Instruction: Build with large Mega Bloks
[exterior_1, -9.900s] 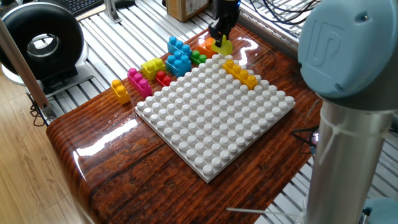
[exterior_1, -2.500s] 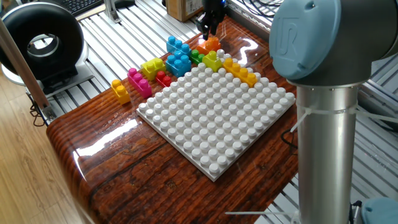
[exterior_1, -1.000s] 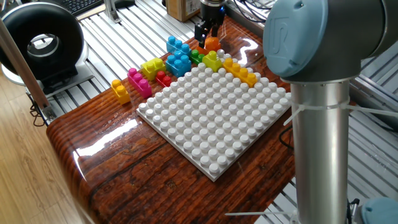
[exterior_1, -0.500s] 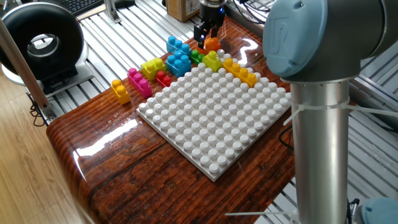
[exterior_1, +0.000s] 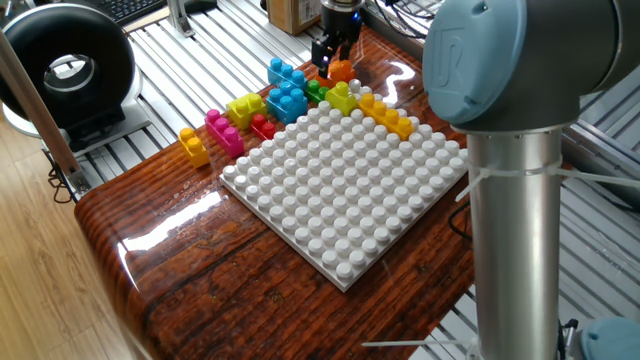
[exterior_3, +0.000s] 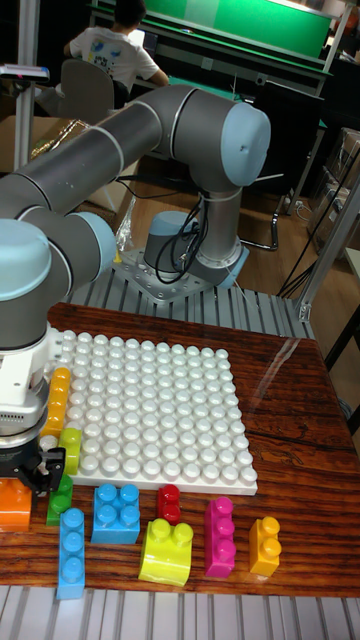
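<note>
My gripper (exterior_1: 333, 55) hangs at the far corner of the table, fingers apart, just above an orange Mega Blok (exterior_1: 342, 71); in the tall view the gripper (exterior_3: 38, 468) is right beside that orange block (exterior_3: 14, 504). A lime yellow block (exterior_1: 343, 97) and a long yellow-orange block (exterior_1: 388, 116) sit on the white baseplate's far edge (exterior_1: 300, 240). Loose beside the plate lie a green block (exterior_1: 318, 90), blue blocks (exterior_1: 287, 88), a red one (exterior_1: 262, 126), a yellow one (exterior_1: 243, 107), a pink one (exterior_1: 224, 132) and a small yellow-orange one (exterior_1: 194, 146).
The robot's grey column (exterior_1: 520, 200) stands at the right of the table. A black round device (exterior_1: 65, 65) sits off the table's left, and a cardboard box (exterior_1: 295, 12) is behind the gripper. The baseplate (exterior_3: 150, 410) covers part of the wooden top.
Over the last second nothing has visibly moved. Earlier, the gripper set the lime yellow block on the baseplate's corner and shifted left to the orange block.
</note>
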